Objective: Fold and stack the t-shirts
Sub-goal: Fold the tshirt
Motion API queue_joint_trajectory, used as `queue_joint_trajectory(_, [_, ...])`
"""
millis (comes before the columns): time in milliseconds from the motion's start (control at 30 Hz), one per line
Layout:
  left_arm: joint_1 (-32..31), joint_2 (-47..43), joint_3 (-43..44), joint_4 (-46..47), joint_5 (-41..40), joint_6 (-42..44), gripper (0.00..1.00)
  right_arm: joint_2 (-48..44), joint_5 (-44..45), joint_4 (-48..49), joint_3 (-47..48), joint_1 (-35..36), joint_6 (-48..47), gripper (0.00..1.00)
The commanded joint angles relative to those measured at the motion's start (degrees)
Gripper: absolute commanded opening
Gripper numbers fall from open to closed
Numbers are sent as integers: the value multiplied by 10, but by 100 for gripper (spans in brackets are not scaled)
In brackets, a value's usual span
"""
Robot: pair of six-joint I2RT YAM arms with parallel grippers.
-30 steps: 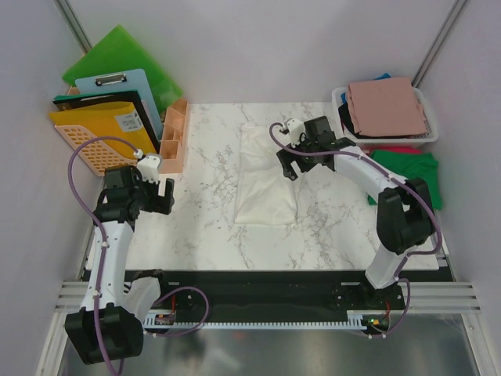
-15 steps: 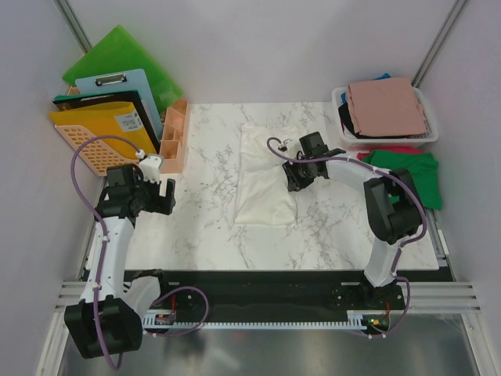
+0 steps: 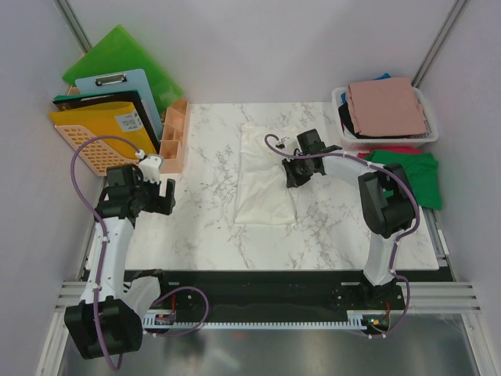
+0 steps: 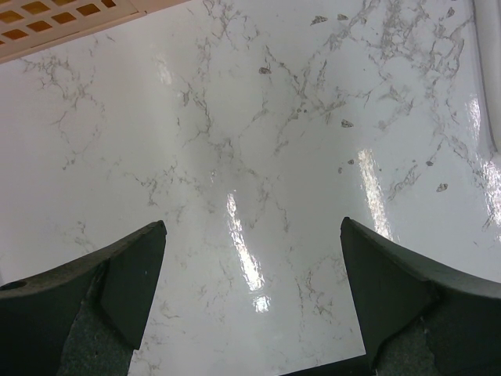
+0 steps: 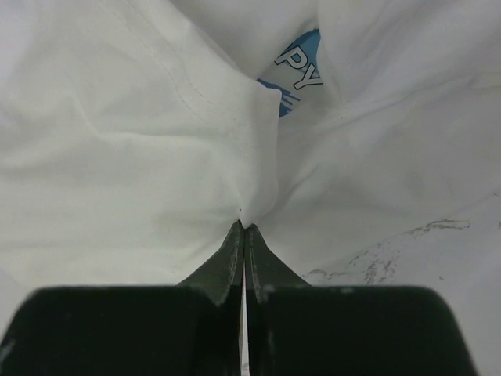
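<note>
A cream-white t-shirt (image 3: 262,176) lies folded into a long strip in the middle of the marble table (image 3: 203,227). My right gripper (image 3: 292,177) is down on the strip's right edge, shut on a pinch of the cloth. In the right wrist view the jaws (image 5: 245,227) meet on a white fold, and a blue print (image 5: 293,74) shows just beyond. A dusty-pink t-shirt (image 3: 386,106) tops the pile in the white basket (image 3: 341,117). A green t-shirt (image 3: 411,174) lies on the table's right edge with a red one (image 3: 391,148) under it. My left gripper (image 3: 160,196) hangs open over bare marble (image 4: 250,157) at the left.
At the back left lean green folder boards (image 3: 117,55), a blue clipboard (image 3: 117,90), a yellow mesh tray (image 3: 94,129) and a peach organiser (image 3: 174,137). The basket also holds black and blue cloth under the pink one.
My right gripper came down onto the white t-shirt's right edge and closed on the cloth. The left arm has barely moved.
</note>
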Motion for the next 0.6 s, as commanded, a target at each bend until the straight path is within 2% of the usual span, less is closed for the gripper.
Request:
queue_joint_trajectory(0, [2,3,13,8,10,15,100,-3,11,8,10,-4,-4,0])
queue_joint_trajectory(233, [3,5,14,8,13,15,100,-44,63,-2,-4,-14,-15,0])
queue_joint_trajectory(400, [3,6,11,9,18,16,100,-71,65,-9,-17,-15,-18,0])
queue_joint_trajectory(433, [4,7,10,9,19,17,100,-72,66,-12,-17,-15,-20,4])
queue_joint_trajectory(467, [3,8,12,8,19,16,100,-71,66,-14,-17,-15,-25,10])
queue_joint_trajectory(500, [3,7,12,8,19,16,100,-70,65,-16,-17,-15,-27,42])
queue_joint_trajectory(567, [3,4,12,8,19,16,100,-72,66,-17,-23,-15,-28,83])
